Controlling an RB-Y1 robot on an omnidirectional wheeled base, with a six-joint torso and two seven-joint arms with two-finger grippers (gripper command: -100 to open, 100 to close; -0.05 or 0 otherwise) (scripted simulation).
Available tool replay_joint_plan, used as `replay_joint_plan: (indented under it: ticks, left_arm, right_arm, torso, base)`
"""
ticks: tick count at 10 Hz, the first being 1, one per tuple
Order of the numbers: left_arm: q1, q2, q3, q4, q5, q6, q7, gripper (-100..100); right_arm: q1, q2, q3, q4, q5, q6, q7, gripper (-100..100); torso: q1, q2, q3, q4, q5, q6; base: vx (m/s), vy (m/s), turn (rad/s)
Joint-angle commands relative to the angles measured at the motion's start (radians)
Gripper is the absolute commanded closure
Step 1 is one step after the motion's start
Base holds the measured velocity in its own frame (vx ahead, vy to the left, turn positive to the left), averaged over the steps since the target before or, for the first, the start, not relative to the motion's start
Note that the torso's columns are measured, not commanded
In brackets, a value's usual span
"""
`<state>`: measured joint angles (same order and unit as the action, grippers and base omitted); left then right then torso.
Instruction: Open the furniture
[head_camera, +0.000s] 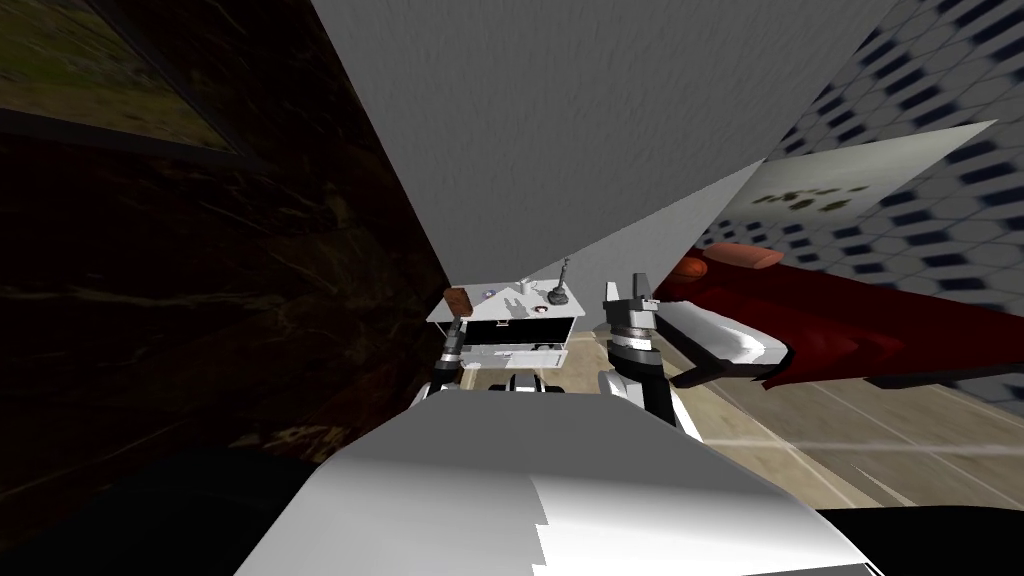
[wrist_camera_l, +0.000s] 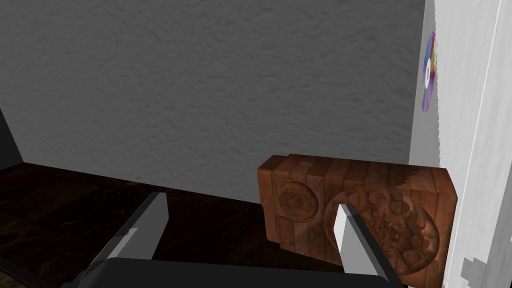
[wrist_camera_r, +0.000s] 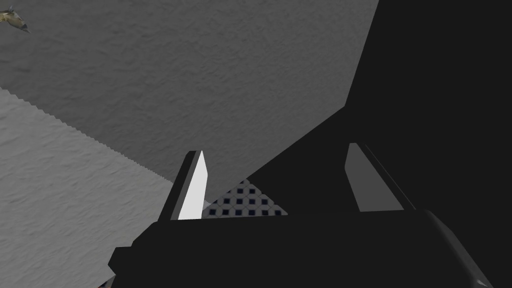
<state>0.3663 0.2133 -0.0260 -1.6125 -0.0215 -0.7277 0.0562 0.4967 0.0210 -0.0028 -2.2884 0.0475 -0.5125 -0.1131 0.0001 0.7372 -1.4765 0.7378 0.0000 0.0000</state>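
Note:
A small white nightstand (head_camera: 497, 306) stands against the grey wall, straight ahead of me. Its front shows a black opening (head_camera: 520, 331) above a white panel (head_camera: 512, 355). My left gripper (head_camera: 454, 328) is at the nightstand's left front corner, just below a carved brown wooden box (head_camera: 458, 300). In the left wrist view that gripper (wrist_camera_l: 250, 220) is open and empty. The wooden box (wrist_camera_l: 360, 215) lies just past one of its fingers (wrist_camera_l: 350, 235), on the white top (wrist_camera_l: 470, 150). My right gripper (head_camera: 630, 298) is raised to the right of the nightstand, its fingers (wrist_camera_r: 192, 190) open with nothing between them.
A rainbow disc (wrist_camera_l: 429, 72), a cup (head_camera: 524, 287) and a small dark figure (head_camera: 560, 290) also sit on the nightstand. A red bed (head_camera: 860, 320) with a white pillow (head_camera: 730, 340) lies close on the right. A dark wall (head_camera: 200, 300) closes the left side.

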Motion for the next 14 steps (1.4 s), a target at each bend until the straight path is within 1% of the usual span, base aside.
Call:
replay_joint_plan:
  ticks: [1,4,5,7,8,10,11,12,13,14]
  left_arm:
    - [-0.009,0.005,0.003,0.059,-0.002,-0.035,-0.001,-100]
    - [-0.039,0.005,0.008,0.163,-0.005,-0.099,-0.004,-100]
    - [-0.039,0.005,0.008,0.179,-0.005,-0.099,-0.004,-100]
    - [-0.058,0.0,0.012,0.249,-0.008,-0.143,-0.007,-100]
    - [-0.058,0.0,0.012,0.257,-0.008,-0.143,-0.007,-100]
    - [-0.078,-0.01,0.015,0.321,-0.011,-0.188,-0.009,-100]
    - [-0.078,-0.01,0.015,0.339,-0.011,-0.188,-0.009,-100]
    - [-0.089,-0.015,0.017,0.373,-0.012,-0.212,-0.011,-100]
    - [-0.089,-0.015,0.017,0.381,-0.012,-0.212,-0.011,-100]
    - [-0.1,-0.021,0.019,0.421,-0.013,-0.235,-0.012,-100]
  right_arm:
    - [0.0,0.0,0.0,0.0,0.0,0.0,0.0,0]
    - [0.0,0.0,0.0,0.0,0.0,0.0,0.0,0]
    - [0.0,0.0,0.0,0.0,0.0,0.0,0.0,0]
    - [0.0,0.0,0.0,0.0,0.0,0.0,0.0,0]
    - [0.0,0.0,0.0,0.0,0.0,0.0,0.0,0]
    - [0.0,0.0,0.0,0.0,0.0,0.0,0.0,0]
    - [0.0,0.0,0.0,0.0,0.0,0.0,0.0,0]
    - [0.0,0.0,0.0,0.0,0.0,0.0,0.0,0]
    - [0.0,0.0,0.0,0.0,0.0,0.0,0.0,0]
    - [0.0,0.0,0.0,0.0,0.0,0.0,0.0,0]
  torso:
    - [0.0,0.0,0.0,0.0,0.0,0.0]
    - [0.0,0.001,0.001,0.0,0.0,0.0]
    - [0.0,0.0,0.0,0.0,0.0,0.0]
    - [0.0,0.001,0.001,0.0,0.0,0.0]
    - [0.0,0.001,0.0,0.0,0.0,0.0]
    - [0.0,0.001,0.001,0.0,0.0,0.0]
    - [0.0,0.0,0.0,0.0,0.0,0.0]
    - [0.0,0.001,0.001,0.0,0.0,0.0]
    - [0.0,0.002,0.001,0.0,0.0,0.0]
    - [0.0,0.002,0.001,0.0,0.0,0.0]
  base:
    - [0.036,-0.031,0.004]
    - [0.034,-0.035,0.005]
    - [0.038,-0.022,0.002]
    - [0.036,-0.027,0.003]
    - [0.034,-0.024,0.005]
    - [0.039,-0.027,0.004]
    - [0.034,-0.027,0.003]
    - [0.023,-0.026,0.004]
    - [0.02,-0.019,0.002]
    - [0.028,-0.024,0.002]
